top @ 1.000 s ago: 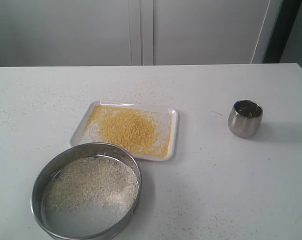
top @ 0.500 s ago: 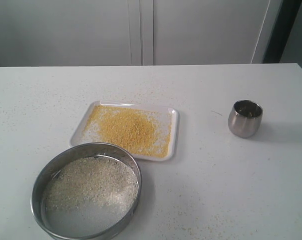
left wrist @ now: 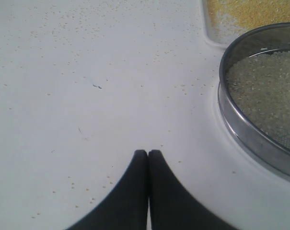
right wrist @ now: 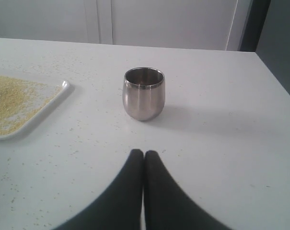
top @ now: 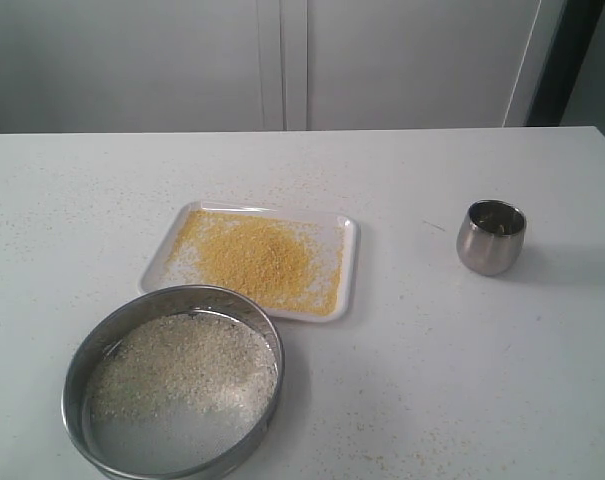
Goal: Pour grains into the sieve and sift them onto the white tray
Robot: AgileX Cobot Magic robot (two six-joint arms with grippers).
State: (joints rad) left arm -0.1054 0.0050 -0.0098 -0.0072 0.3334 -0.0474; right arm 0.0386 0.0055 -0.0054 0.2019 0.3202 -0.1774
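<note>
The steel sieve (top: 77,370) stands on the table at the front left, holding coarse pale whitish grains (top: 187,365). Just behind it lies the white tray (top: 348,262), covered with golden-yellow grains (top: 257,255). Neither arm shows in the exterior view. In the left wrist view my left gripper (left wrist: 148,153) is shut and empty over bare table, with the sieve (left wrist: 240,129) and a corner of the tray (left wrist: 208,33) off to one side. My right gripper (right wrist: 144,154) is shut and empty, a short way in front of the small steel cup (right wrist: 143,93); the tray's edge (right wrist: 58,93) shows there too.
The small rounded steel cup (top: 491,237) stands upright at the right of the table. Stray grains are scattered over the white tabletop (top: 462,380). White cabinet doors (top: 282,60) close off the back, and the table's far right corner (right wrist: 252,53) is near the cup.
</note>
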